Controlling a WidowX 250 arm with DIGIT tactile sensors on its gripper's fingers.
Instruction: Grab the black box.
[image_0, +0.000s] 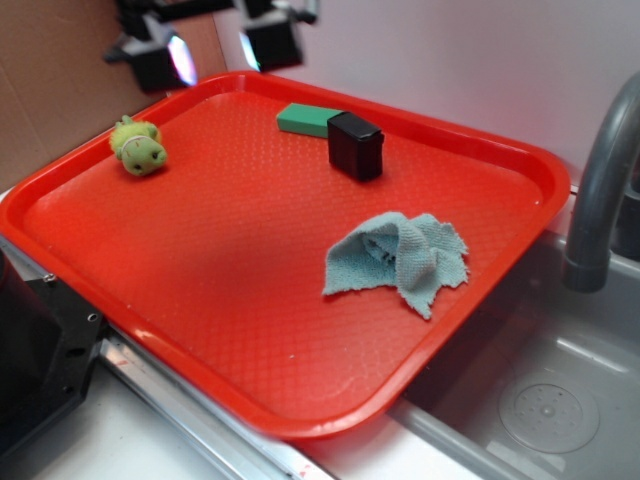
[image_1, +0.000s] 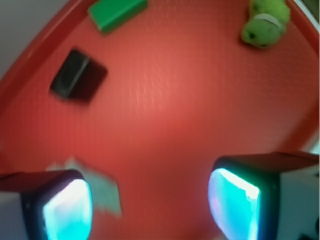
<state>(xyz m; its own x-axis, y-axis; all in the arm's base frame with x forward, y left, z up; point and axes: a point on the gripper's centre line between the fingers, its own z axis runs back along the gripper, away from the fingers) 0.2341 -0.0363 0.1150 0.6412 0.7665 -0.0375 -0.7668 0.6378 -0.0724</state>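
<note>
Black box upright on the red tray, gripper spread wide above it.

The black box (image_0: 355, 145) stands toward the tray's far edge, just beside a flat green block (image_0: 308, 119) that lies behind it; whether they touch is unclear. The red tray (image_0: 150, 270) has a textured floor and a raised rim. Nearer on the tray lies a crumpled blue-grey cloth (image_0: 400, 260), and a small green plush toy (image_0: 138, 146) sits well apart near another rim. The gripper (image_1: 150, 202) hangs over the tray, fingers apart, holding nothing. Beside the tray are a grey sink (image_0: 545, 400) and faucet (image_0: 600, 180); a pale wall stands behind.
</note>
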